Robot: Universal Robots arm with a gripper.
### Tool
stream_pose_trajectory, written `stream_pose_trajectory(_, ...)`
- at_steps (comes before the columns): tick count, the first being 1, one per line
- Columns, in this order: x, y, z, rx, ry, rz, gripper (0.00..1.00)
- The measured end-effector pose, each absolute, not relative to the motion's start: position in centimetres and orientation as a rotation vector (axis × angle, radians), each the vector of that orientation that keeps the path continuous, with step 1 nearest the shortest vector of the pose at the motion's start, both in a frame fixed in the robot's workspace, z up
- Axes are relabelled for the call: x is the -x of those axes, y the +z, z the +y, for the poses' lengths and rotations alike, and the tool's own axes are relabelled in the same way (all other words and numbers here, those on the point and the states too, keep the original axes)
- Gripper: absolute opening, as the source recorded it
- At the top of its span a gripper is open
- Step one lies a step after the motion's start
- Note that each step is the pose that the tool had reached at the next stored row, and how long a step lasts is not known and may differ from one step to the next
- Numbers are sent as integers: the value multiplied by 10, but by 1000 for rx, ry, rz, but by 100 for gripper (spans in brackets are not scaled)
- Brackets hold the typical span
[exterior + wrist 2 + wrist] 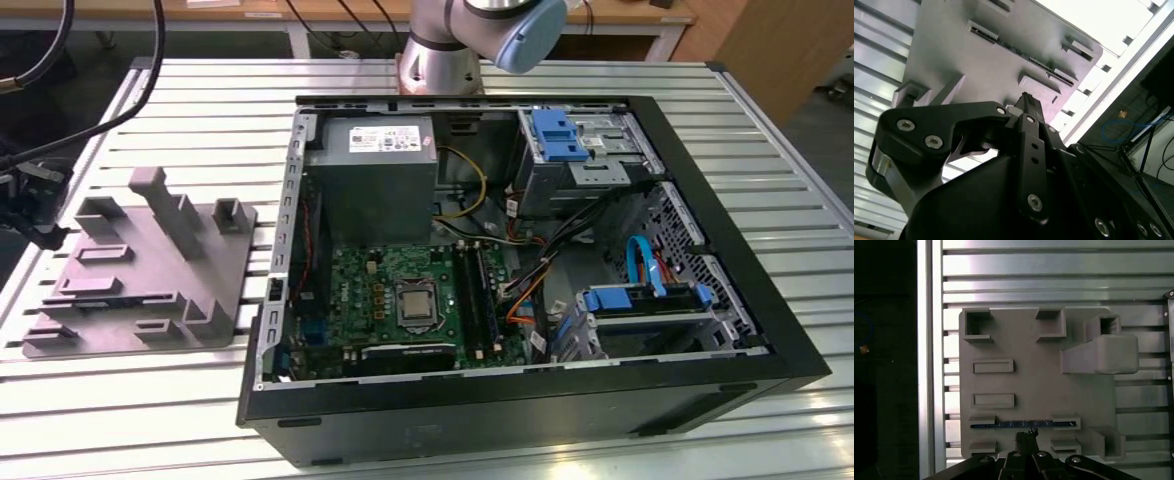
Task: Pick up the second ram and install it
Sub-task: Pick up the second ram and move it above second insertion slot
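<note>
The second ram (1024,424) is a thin dark blue stick standing on edge between two holders of the grey fixture (1034,385). In the second wrist view the ram (1024,56) shows as a thin dark line on the same fixture (954,45). My gripper (1026,436) hangs above the fixture, just beside the ram's middle and not touching it. Its fingers stand together with nothing between them, as its tip (1026,100) also shows. In the exterior view the fixture (147,270) lies on the slatted table to the left of the open computer case (534,400).
Inside the case the green motherboard (374,300) carries long black slots (477,290). A power supply (374,170), drive cages (574,150) and cables surround it. Tall grey blocks (1101,355) rise from the fixture. The arm's base (447,55) stands behind the case.
</note>
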State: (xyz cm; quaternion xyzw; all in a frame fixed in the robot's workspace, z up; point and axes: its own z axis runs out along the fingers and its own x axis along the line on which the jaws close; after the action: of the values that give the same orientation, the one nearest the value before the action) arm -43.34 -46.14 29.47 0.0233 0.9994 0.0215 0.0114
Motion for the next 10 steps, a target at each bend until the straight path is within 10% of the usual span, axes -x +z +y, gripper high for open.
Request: stream_pose_trajectory(10, 433, 284, -462, -72, 68, 3117, 10)
